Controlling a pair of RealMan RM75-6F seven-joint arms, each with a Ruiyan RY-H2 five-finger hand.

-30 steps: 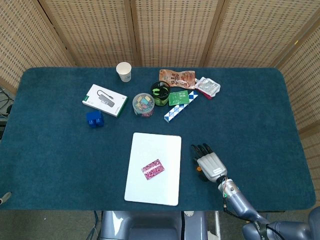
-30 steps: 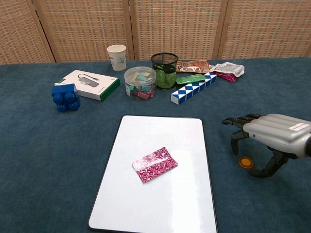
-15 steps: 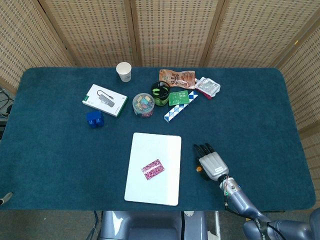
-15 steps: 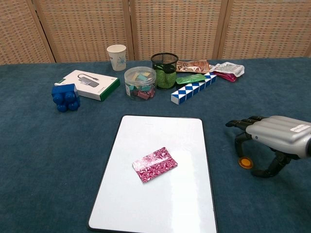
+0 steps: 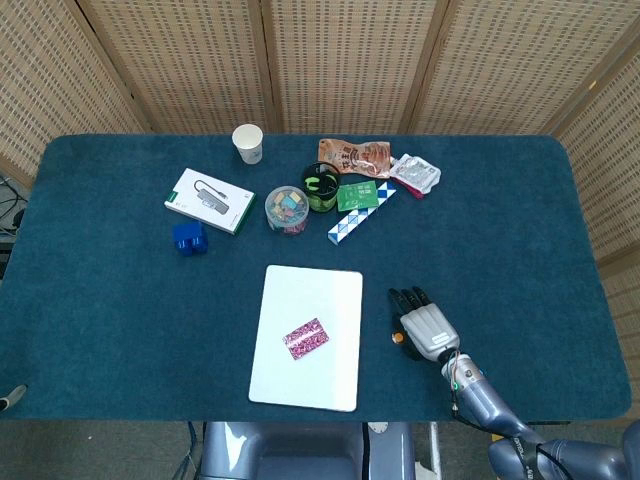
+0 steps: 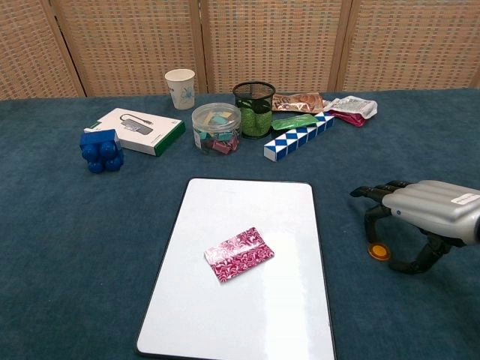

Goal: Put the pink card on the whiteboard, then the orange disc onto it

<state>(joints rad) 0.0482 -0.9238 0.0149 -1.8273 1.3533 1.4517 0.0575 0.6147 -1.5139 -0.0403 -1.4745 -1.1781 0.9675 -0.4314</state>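
With the pink card (image 6: 239,253) already on the whiteboard (image 6: 247,206), the right hand (image 6: 418,215) arches over the orange disc (image 6: 379,251) on the counter, fingers apart and empty, and I'd worry the flat disc skids away on pinching.

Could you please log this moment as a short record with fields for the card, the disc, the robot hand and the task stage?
pink card: lies flat on the whiteboard, near its middle
orange disc: on the blue cloth right of the whiteboard, under the right robot hand
right robot hand: arched over the disc, fingers pointing down around it, disc not lifted
left robot hand: just in view at the left edge
stage: card placed; disc not yet on it
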